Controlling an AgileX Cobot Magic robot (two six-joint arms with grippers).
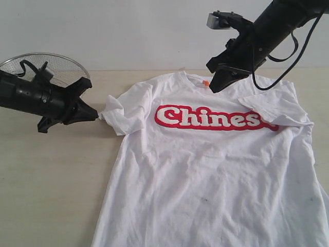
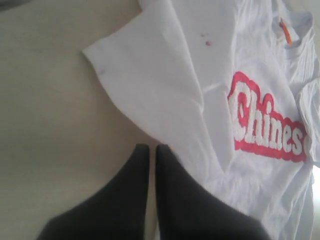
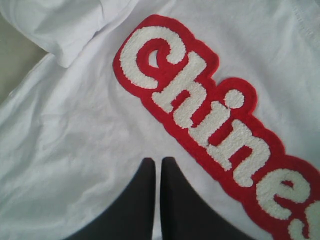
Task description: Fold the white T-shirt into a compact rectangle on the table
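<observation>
The left end effector [image 1: 94,115] is pressed shut; in its wrist view the two black fingers [image 2: 172,195] stand side by side with only a thin slit between them, and no cloth shows in that slit. From the exterior view its tip sits right at the edge of the bunched left sleeve [image 1: 121,114], though I cannot tell whether it touches the fabric. The right end effector [image 1: 216,86] is also clamped narrow, its dark fingers [image 3: 182,205] together and empty. It hangs over the upper chest, just beside the collar and the small orange neck tag [image 1: 205,82].

Under both lies the white short-sleeved cotton T-shirt [image 1: 205,175], spread face up on the pale beige counter [image 1: 51,180]. Its collar points to the far side and its hem runs off the near edge of the view. White lettering outlined in red [image 1: 213,118] crosses the chest. The right sleeve [image 1: 275,108] is folded inward over the body and covers the last letters. A few dark specks [image 1: 205,198] mark the lower front.

At the far left, behind the left arm, stands a round wire-mesh metal basket [image 1: 51,64], well apart from the shirt.
</observation>
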